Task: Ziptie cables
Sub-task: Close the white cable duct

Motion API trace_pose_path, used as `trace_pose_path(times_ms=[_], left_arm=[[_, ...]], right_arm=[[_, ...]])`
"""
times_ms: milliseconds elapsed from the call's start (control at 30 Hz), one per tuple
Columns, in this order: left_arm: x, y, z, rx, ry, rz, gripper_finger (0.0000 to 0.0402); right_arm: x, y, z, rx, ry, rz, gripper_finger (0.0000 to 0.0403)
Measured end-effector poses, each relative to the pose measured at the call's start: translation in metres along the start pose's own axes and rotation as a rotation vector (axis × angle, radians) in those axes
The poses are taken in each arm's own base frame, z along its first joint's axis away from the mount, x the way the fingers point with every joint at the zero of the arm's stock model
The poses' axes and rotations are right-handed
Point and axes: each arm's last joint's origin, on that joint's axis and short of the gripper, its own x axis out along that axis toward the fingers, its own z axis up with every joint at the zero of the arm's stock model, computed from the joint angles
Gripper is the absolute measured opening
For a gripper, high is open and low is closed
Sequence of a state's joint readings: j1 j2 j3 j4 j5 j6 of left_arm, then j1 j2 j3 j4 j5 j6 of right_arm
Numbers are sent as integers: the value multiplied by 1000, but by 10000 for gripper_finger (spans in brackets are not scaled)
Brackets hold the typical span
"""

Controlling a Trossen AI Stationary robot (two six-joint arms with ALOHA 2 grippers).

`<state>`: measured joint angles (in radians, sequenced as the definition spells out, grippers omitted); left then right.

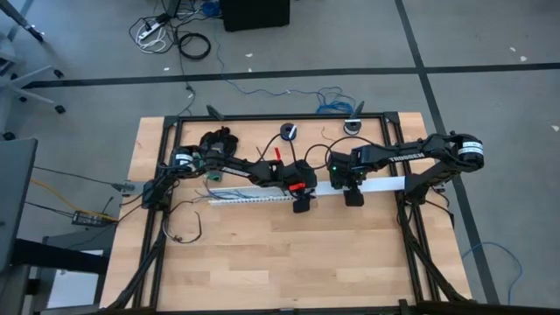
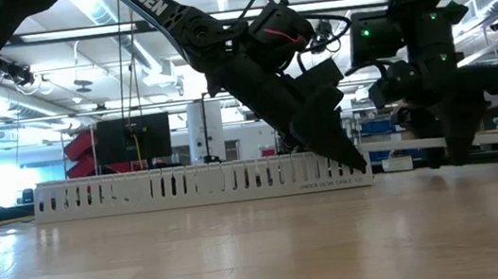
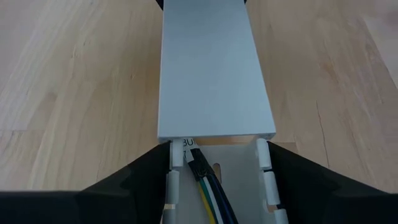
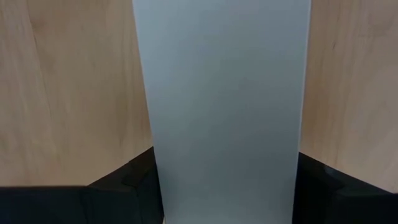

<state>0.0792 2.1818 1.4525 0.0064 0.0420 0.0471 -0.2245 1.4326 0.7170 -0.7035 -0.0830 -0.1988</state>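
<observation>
The left gripper straddles the white slotted duct, one finger against each side wall, gripping it at the edge of the white cover. Inside the open duct, the cables run between the fingers and pass under the cover. The right gripper grips the cover farther along, its fingers at both sides. The duct lies on, and the cover is held above, the wooden table, near its middle.
</observation>
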Motion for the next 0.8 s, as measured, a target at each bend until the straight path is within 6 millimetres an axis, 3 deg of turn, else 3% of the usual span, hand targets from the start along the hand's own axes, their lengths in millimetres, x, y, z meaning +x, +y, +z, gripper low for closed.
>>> trace_pose_path(times_ms=[367, 800], left_arm=[[1, 0, 1, 8, -16, 11, 238], [0, 1, 1, 32, -12, 12, 284]], right_arm=[[3, 0, 1, 9, -2, 12, 233], [7, 0, 1, 23, 28, 22, 235]])
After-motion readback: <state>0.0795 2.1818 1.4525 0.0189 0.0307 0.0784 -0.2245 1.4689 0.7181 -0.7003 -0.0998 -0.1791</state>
